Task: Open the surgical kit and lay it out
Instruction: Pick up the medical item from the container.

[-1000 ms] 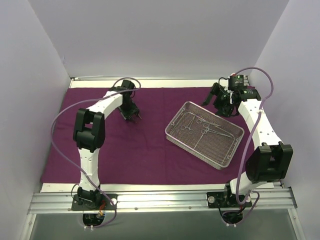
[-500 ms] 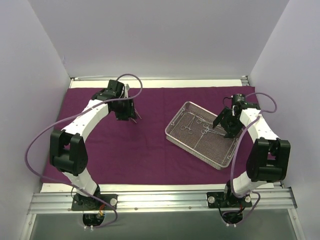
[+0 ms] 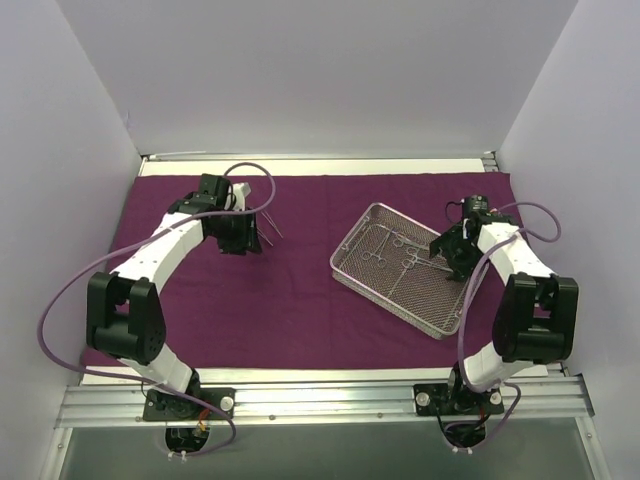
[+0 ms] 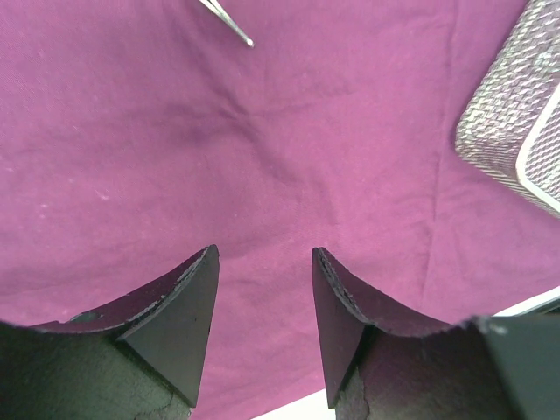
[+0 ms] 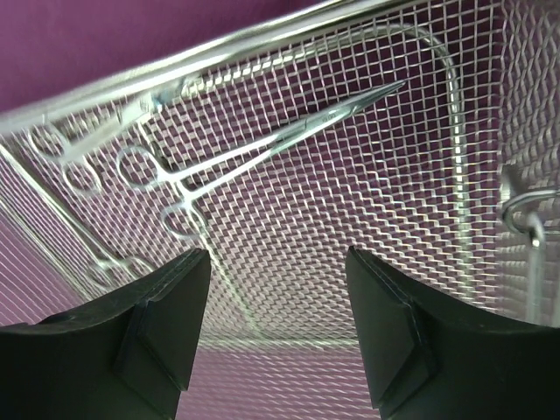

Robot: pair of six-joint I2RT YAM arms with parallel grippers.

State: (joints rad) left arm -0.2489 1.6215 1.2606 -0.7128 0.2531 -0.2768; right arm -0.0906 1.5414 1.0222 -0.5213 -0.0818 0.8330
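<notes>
The dark purple cloth wrap (image 3: 290, 300) lies spread flat over the table. The silver wire-mesh tray (image 3: 352, 235) sits on it right of centre, turned at an angle, with several ring-handled forceps (image 3: 400, 255) inside. Two thin silver instruments lie on the cloth just right of my left gripper (image 3: 240, 240). In the left wrist view that gripper (image 4: 264, 254) is open over bare cloth (image 4: 262, 131), with one instrument's tip (image 4: 232, 24) ahead and the tray's corner (image 4: 516, 114) at right. My right gripper (image 3: 450, 255) hangs open over the tray's right part. Its wrist view shows the gripper (image 5: 278, 255) empty above the mesh (image 5: 350, 201), forceps (image 5: 262, 153) ahead.
White walls (image 3: 300, 80) close in the back and both sides. A strip of white table (image 3: 300, 166) shows beyond the cloth's far edge. An aluminium rail (image 3: 320, 400) carries both arm bases at the near edge. Lilac cables (image 3: 60, 290) loop beside each arm.
My right gripper came from the back right corner down over the tray and its jaws narrowed somewhat. My left arm swung its elbow out left, with the gripper shifting slightly left.
</notes>
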